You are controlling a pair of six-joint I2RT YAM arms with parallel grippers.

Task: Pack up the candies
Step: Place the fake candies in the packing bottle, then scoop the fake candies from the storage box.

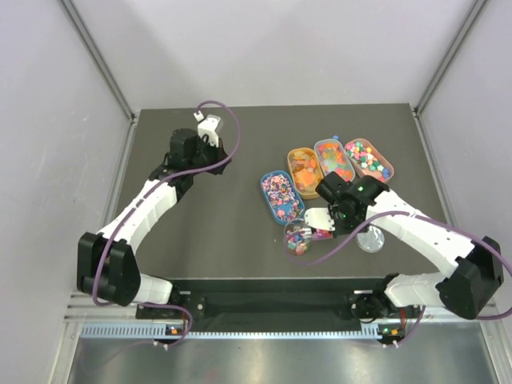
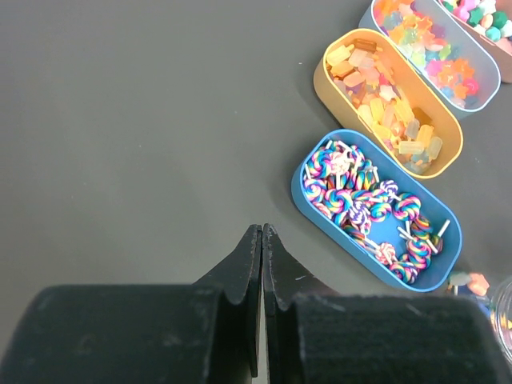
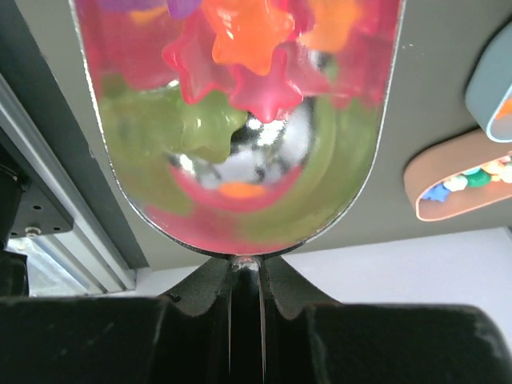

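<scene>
The candies fill four oval trays: swirl lollipops in the blue tray [image 1: 281,196] [image 2: 376,208], orange gummies in the yellow tray [image 1: 305,170] [image 2: 392,100], bright pieces in the grey tray [image 1: 334,159] [image 2: 432,48] and the pink tray [image 1: 368,158] [image 3: 460,180]. My right gripper [image 1: 328,216] [image 3: 246,264] is shut on the handle of the metal scoop [image 1: 315,219] [image 3: 240,120], which holds red, orange and green star gummies. The scoop hangs over a clear round container [image 1: 298,238] with candies in it. My left gripper [image 1: 206,144] [image 2: 262,232] is shut on nothing, far left of the trays.
A clear round lid [image 1: 370,238] lies on the dark table [image 1: 224,232] just right of the container, under my right forearm. The table's near edge and a metal rail [image 3: 72,232] run close in front of the container. White walls enclose the table.
</scene>
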